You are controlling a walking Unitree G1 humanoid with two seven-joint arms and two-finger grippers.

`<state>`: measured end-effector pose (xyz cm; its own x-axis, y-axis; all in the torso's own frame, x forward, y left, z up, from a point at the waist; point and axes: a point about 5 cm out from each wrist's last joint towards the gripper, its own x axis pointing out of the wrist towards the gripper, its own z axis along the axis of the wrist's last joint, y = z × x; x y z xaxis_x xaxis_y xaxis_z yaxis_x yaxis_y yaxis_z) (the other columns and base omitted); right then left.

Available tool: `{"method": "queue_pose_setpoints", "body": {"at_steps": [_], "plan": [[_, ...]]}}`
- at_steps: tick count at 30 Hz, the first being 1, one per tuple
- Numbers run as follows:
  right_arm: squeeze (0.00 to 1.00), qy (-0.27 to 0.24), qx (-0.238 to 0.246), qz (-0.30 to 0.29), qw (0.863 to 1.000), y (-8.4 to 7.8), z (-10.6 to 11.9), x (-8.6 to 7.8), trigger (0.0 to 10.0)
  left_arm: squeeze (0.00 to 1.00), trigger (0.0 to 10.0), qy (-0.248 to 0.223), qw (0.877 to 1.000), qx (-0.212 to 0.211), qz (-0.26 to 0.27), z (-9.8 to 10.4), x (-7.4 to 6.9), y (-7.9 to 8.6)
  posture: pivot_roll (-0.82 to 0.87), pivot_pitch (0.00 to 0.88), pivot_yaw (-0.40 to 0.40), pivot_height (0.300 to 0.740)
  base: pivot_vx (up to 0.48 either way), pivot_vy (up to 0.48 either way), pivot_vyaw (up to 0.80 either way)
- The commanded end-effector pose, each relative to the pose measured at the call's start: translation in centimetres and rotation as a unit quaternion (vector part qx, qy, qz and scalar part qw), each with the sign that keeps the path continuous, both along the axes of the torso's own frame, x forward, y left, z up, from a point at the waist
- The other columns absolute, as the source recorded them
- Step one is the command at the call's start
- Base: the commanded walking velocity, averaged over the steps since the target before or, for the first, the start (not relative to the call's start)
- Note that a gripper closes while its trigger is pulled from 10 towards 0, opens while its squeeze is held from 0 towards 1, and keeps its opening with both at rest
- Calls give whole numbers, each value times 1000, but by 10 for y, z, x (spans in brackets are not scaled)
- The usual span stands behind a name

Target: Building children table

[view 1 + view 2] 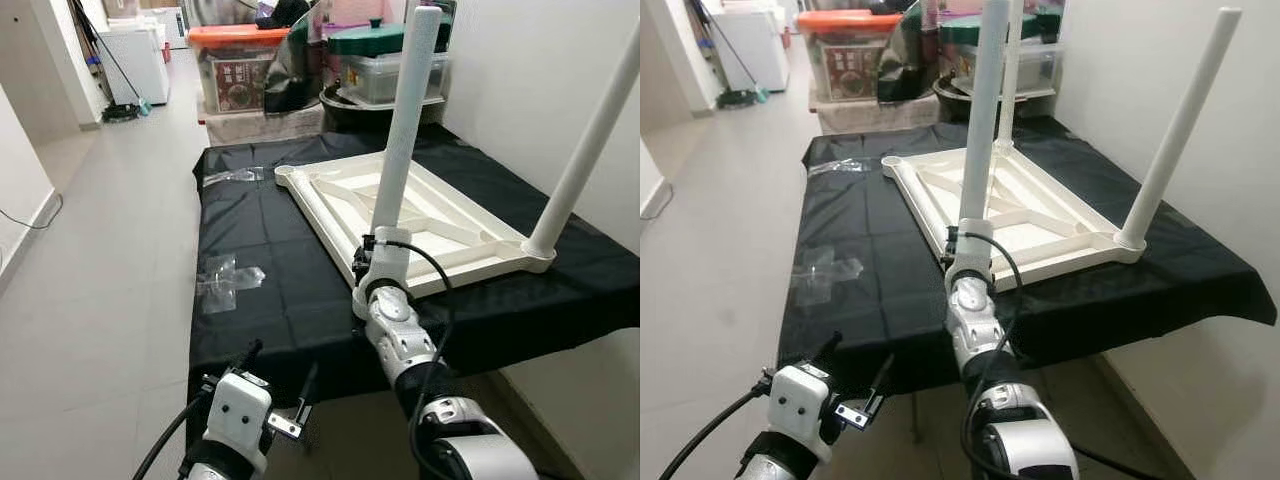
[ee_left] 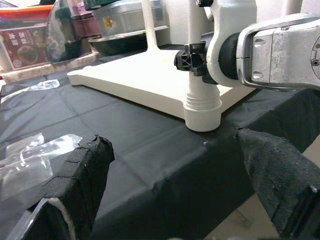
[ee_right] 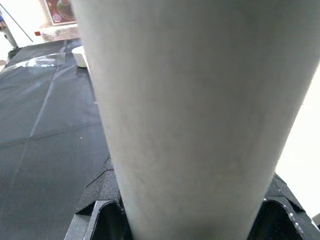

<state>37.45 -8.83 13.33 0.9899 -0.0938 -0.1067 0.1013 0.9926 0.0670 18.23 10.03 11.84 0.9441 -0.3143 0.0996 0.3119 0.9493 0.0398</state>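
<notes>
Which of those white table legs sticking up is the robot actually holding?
The near-corner leg, closest to the robot. The right claw is closed around it just above the upside-down tabletop. The leg by the wall and the far one stand untouched.

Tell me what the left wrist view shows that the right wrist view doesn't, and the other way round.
The left wrist view takes in the left claw open above the near edge of the black cloth, crumpled clear plastic wrap, the upturned white tabletop, and the right claw clamped on the near table leg just above its corner socket. The right wrist view gives a close look at that leg's smooth shaft pressed between the claw's padded fingers. Both share the leg, the black cloth and storage boxes behind.
</notes>
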Motion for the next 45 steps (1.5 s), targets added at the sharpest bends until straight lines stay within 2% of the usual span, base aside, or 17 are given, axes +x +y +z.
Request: {"method": "queue_pose_setpoints", "body": {"at_steps": [1,3,4,7,8,16,18,19,21,22,25,27,34,40,41,43,45], "plan": [[0,5,25,19,999,7,-6,-1,10000,0,10000,9,1000,2,-1,-4,0,0,52,0,-1,740,0,0,0],[0,5,25,19,999,7,-6,-1,10000,0,10000,9,1000,2,-1,-4,0,0,52,0,-1,740,0,0,0],[1000,-14,36,48,998,11,-2,0,10000,0,10000,9,1000,2,-1,-4,1,-1,40,0,-6,740,0,0,0],[1000,-32,48,75,996,12,4,2,10000,0,10000,9,1000,2,0,-4,1,-1,27,0,-2,740,0,0,0],[0,-46,72,115,990,14,10,5,10000,0,10000,8,1000,2,-1,-4,1,-1,17,0,6,740,0,0,0],[0,-75,58,291,952,21,19,2,10000,0,10000,9,1000,3,-1,-4,2,0,22,0,8,740,0,0,0],[0,-46,44,433,899,19,16,-3,10000,0,10000,7,1000,5,0,-4,2,1,34,0,9,740,0,0,0],[0,-46,44,433,899,19,16,-3,10000,0,10000,7,1000,5,0,-4,2,1,34,0,9,740,0,0,0],[0,-16,55,542,838,18,20,-7,10000,0,10000,6,1000,7,1,-4,2,2,49,0,15,740,0,0,0],[0,-16,55,542,838,18,20,-7,10000,0,10000,6,1000,7,1,-4,2,2,49,0,15,740,0,0,0],[0,7,67,631,773,20,26,-13,10000,0,10000,6,1000,7,3,-4,2,2,69,0,-7,740,0,0,0],[0,16,67,664,745,22,27,-16,10000,0,10000,6,1000,6,5,-3,2,2,71,0,-9,740,0,0,0],[0,24,62,713,698,32,29,-21,10000,0,10000,5,1000,5,7,-3,2,2,71,0,-11,740,0,0,0],[0,20,47,717,695,39,26,-23,10000,0,10000,6,1000,5,6,-3,2,1,71,0,-11,740,0,0,0],[0,13,34,691,722,41,23,-21,0,0,10000,6,1000,5,6,-3,2,1,73,0,-15,740,0,0,0],[0,4,-6,607,795,41,17,-13,0,0,10000,6,1000,4,6,-4,2,1,72,0,-15,740,0,0,0],[0,4,-6,607,795,41,17,-13,0,0,10000,6,1000,4,6,-4,2,1,72,0,-15,740,0,0,0]]}}
